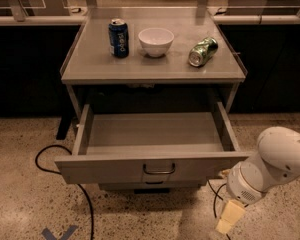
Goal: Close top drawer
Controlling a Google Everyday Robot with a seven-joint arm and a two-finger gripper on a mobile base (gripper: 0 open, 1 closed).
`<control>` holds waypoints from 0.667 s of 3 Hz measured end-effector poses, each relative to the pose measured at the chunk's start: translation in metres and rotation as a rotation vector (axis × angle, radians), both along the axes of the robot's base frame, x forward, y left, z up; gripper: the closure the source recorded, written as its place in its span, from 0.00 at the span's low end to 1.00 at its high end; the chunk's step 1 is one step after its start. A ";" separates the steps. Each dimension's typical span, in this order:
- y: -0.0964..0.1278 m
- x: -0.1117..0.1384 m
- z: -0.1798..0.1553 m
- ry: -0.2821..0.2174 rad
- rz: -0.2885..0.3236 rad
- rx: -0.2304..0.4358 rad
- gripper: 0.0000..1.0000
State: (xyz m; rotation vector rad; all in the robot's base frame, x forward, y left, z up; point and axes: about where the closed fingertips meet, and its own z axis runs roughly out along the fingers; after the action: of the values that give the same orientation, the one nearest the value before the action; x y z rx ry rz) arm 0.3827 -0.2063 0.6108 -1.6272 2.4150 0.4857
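The top drawer (pixel 155 170) of a grey metal cabinet stands mostly out and is empty inside. Its flat front faces me with a small dark bar handle (pixel 159 170) at centre. My white arm (pixel 270 166) comes in at the lower right, just right of the drawer's front corner. The gripper (pixel 229 218) hangs low near the floor, below and right of the drawer front, apart from the handle. A lower drawer front shows partly beneath it.
On the cabinet top (pixel 155 69) stand a blue can (pixel 119 38), a white bowl (pixel 156 41) and a green can (pixel 203 51) lying on its side. A black cable (pixel 85 204) loops on the speckled floor at the left. Dark counters flank the cabinet.
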 end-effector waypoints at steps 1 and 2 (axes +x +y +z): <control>0.015 0.038 -0.010 -0.043 -0.001 -0.003 0.00; 0.015 0.037 -0.010 -0.043 -0.001 -0.003 0.00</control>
State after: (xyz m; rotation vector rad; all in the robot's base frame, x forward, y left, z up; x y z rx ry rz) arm 0.4199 -0.1915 0.6004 -1.6201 2.3864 0.4426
